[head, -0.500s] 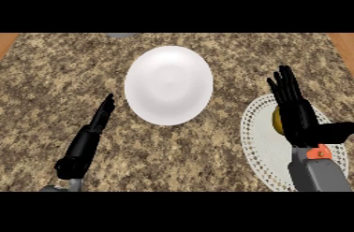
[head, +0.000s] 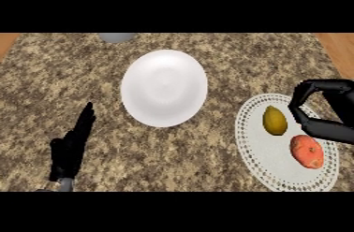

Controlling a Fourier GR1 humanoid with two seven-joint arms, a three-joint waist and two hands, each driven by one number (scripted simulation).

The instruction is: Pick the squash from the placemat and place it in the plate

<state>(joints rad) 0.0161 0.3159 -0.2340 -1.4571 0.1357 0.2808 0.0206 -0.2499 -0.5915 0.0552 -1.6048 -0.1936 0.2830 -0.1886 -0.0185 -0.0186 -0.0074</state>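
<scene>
Two items, squash [head: 275,120] and orange fruit [head: 307,151], share the placemat [head: 257,147].

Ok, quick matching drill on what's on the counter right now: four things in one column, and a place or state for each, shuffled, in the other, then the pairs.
Things:
1. squash
2. plate
3. left hand
4. right hand

Places or states:
A. white, near the counter's middle, nothing on it
B. fingers curled, above the placemat's right side
C. yellow, lying on the placemat next to an orange-red fruit
D. open, fingers straight, at the lower left

Pairs: 1-C, 2-A, 3-D, 4-B
</scene>
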